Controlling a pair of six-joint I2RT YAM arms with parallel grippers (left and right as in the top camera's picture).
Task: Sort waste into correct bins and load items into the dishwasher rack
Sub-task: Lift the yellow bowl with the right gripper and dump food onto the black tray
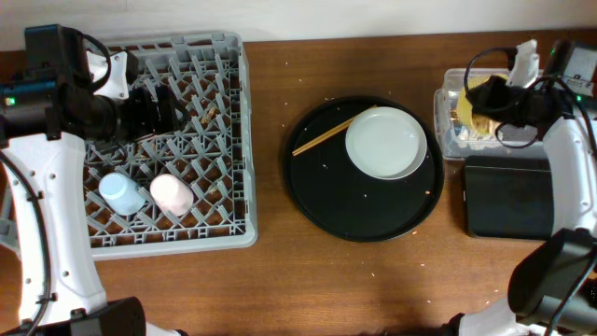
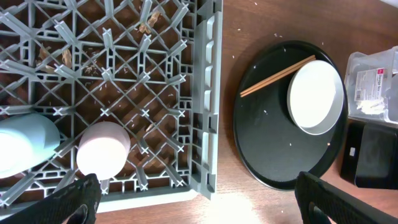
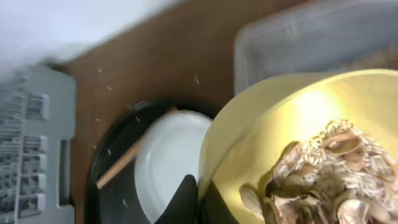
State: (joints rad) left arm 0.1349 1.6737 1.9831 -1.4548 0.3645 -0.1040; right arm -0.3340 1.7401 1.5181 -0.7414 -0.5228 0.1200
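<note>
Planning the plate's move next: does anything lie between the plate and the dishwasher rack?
Only the chopsticks, lying on the round black tray on the plate's rack side, their tips reaching its rim. Beyond the tray, only crumb-flecked table shows up to the dishwasher rack.

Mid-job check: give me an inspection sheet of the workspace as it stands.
Surface: brown wooden table, crumbs scattered.
Job's things: small pink cup and small light-blue cup lie in the grey plastic dishwasher rack; pale round plate and thin wooden chopsticks on the large round black tray; yellow bowl holding beige food scraps over the clear plastic tub; shallow black rectangular tray beside it.
Clutter: food bits on the rack floor.
Grippers: left gripper open above the rack; right gripper shut, fingers pinching the yellow bowl's rim.
Cables: black cables loop over the right arm.
Surroundings: pale wall beyond the far edge.
</note>
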